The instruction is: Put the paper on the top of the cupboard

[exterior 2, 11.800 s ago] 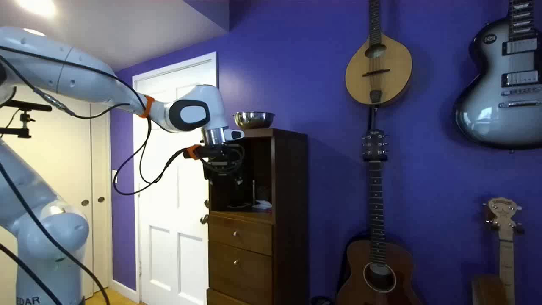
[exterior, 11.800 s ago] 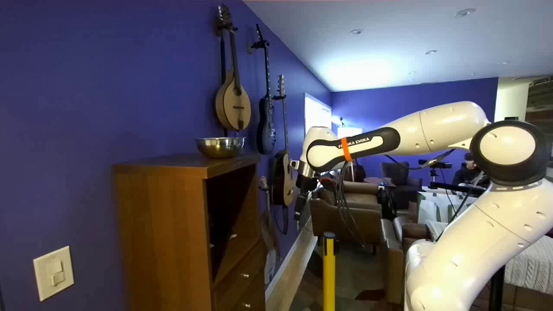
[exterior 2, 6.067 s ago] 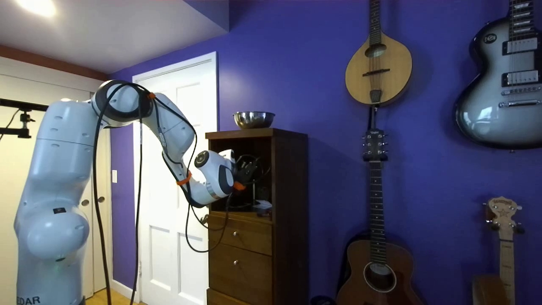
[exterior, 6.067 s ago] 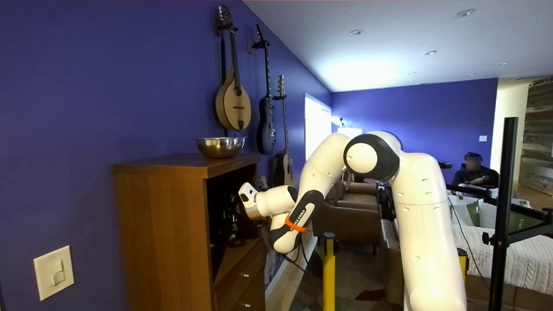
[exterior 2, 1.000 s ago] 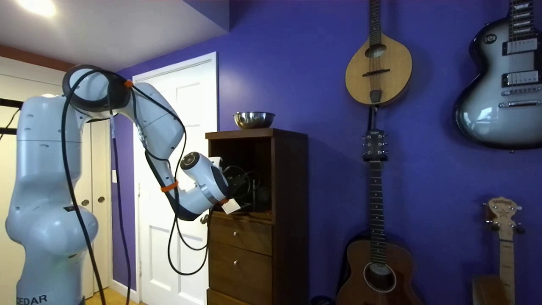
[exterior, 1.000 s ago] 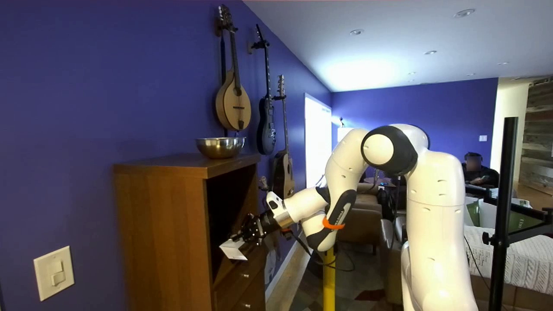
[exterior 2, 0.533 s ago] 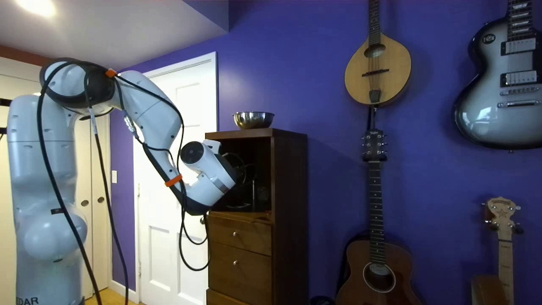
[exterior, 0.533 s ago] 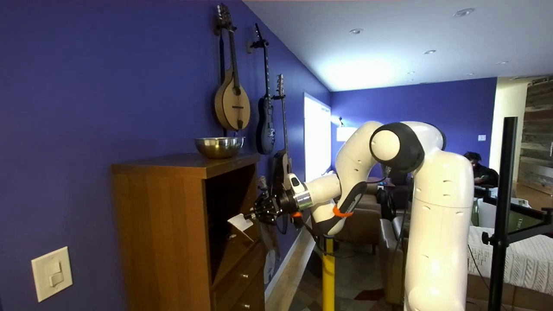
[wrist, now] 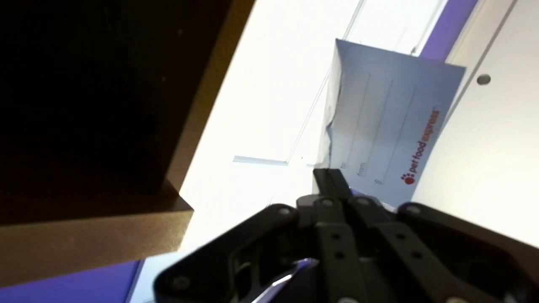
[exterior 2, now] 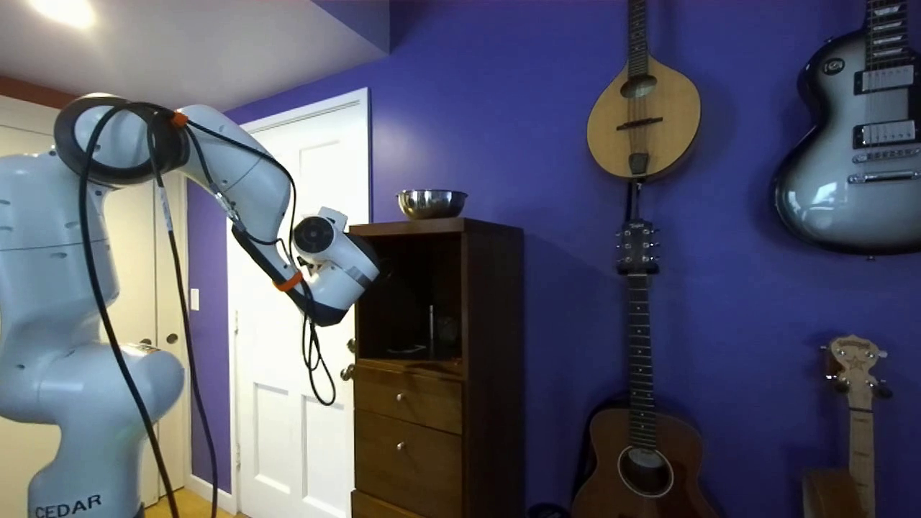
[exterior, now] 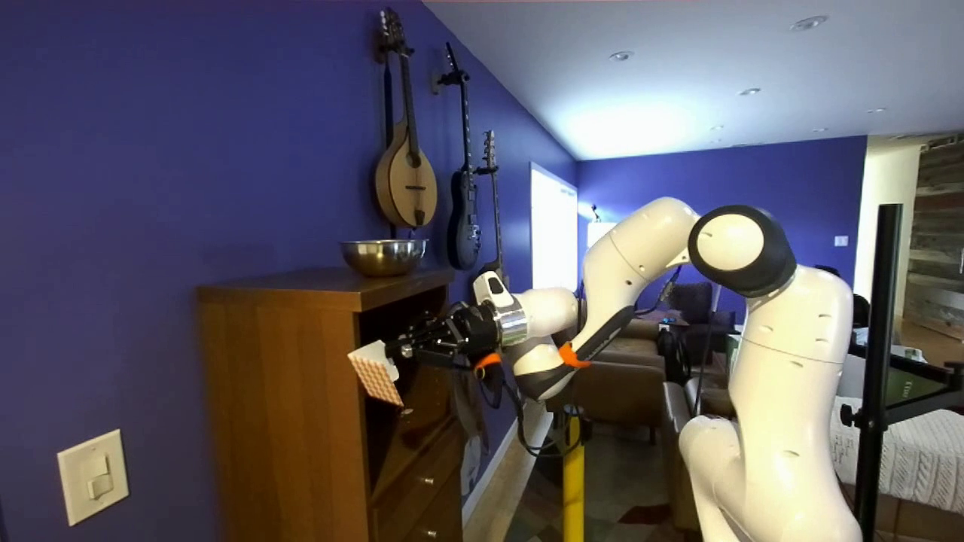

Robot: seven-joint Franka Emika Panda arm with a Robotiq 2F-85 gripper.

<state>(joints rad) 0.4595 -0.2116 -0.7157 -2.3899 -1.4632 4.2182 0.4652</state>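
The paper is a folded white card with red "pet food express" lettering, seen in the wrist view. My gripper is shut on it near its fold. In an exterior view the paper hangs tilted, its orange-patterned face showing, in front of the cupboard's open compartment and below the top board. There the black gripper reaches in from the right. The brown cupboard has a flat top. In the exterior view of the cupboard from its other side, the arm hides both paper and fingertips.
A metal bowl stands on the cupboard top near the wall. The top board's edge and side panel lie close to the left of the gripper in the wrist view. Guitars hang on the purple wall. A yellow post stands below the arm.
Over the last second my gripper has raised the paper and swung it, showing its patterned face. Several seconds ago the gripper was inside the compartment, and the paper lay there.
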